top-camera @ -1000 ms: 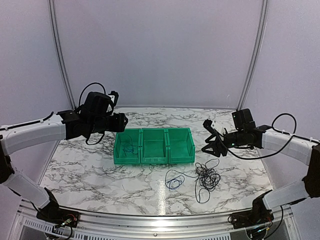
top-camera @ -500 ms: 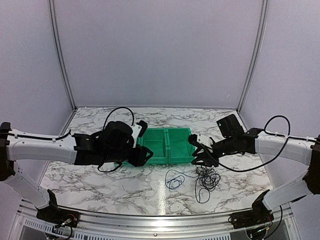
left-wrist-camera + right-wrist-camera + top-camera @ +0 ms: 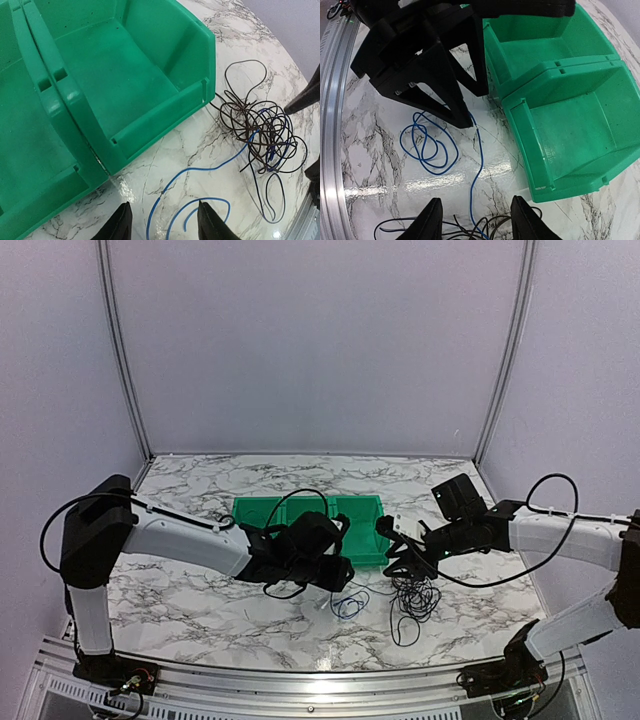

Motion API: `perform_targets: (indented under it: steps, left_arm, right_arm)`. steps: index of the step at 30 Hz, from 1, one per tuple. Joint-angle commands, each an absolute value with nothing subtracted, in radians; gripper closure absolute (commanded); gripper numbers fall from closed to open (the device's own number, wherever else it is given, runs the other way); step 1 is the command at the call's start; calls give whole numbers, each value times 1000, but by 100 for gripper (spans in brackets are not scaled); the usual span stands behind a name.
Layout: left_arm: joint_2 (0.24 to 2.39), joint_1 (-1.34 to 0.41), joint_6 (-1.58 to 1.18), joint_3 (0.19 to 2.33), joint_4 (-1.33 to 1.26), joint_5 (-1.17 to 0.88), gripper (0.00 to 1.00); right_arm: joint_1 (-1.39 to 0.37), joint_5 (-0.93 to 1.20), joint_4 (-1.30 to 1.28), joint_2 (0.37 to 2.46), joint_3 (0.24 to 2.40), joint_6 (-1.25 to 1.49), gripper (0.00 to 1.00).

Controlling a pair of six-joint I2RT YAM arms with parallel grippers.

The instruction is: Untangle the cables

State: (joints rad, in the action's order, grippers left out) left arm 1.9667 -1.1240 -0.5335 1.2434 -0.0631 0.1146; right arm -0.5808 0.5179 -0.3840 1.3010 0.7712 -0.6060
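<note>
The cables lie on the marble in front of the green bins: a black tangle point(image 3: 415, 598) and a blue cable point(image 3: 347, 605) coiled to its left. In the left wrist view the blue cable point(image 3: 186, 172) runs from the black tangle point(image 3: 260, 127) to between my fingers. My left gripper point(image 3: 338, 578) point(image 3: 162, 226) is open and empty, low over the blue cable. My right gripper point(image 3: 397, 560) point(image 3: 477, 222) is open and empty above the tangle's far edge; its view shows the blue coil point(image 3: 427, 145) and black strands point(image 3: 470, 231).
Three joined green bins point(image 3: 258, 512) stand behind the cables; their front walls point(image 3: 165, 112) point(image 3: 560, 192) are close to both grippers. The left gripper's black body point(image 3: 435, 70) fills the upper left of the right wrist view. A metal rail point(image 3: 320, 680) runs along the near table edge.
My left arm swung from above the left bin down and right to the blue cable. My right gripper moved left and down toward the black tangle. The cables have not moved.
</note>
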Motion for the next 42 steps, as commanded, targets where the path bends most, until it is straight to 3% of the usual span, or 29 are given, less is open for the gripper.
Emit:
perform_targets:
  steps: [1,6,9,15,18,24,30,42]
  left_arm:
    - [2008,-1122,-552,1304,31,115,54]
    - [2039,-1118,-563,1311,45,51,53]
    - [2027,-1118,-579,1289,45,35,59]
    - [2030,-1117,-530,1295,44,12,92]
    - [2020,-1115,-498,1303,46,3,100]
    - [1878,-1116,-407,1233,13,-63,100]
    - [1695,-1117,-345,1085,-185,-74,100]
    - [1622,-1117,-322,1074,-236,-86,100]
  right_arm:
    - [-591,513,-377,1291,772,-597,53]
    - [-590,515,-374,1310,780,-599,52]
    - [-590,528,-371,1323,789,-596,52]
    - [-591,533,-387,1376,816,-590,52]
    - [-590,533,-393,1376,825,-583,52]
    - [-589,541,-434,1385,875,-584,46]
    - [-591,609,-499,1412,951,-615,39]
    - [-596,743,-536,1459,1003,-617,27]
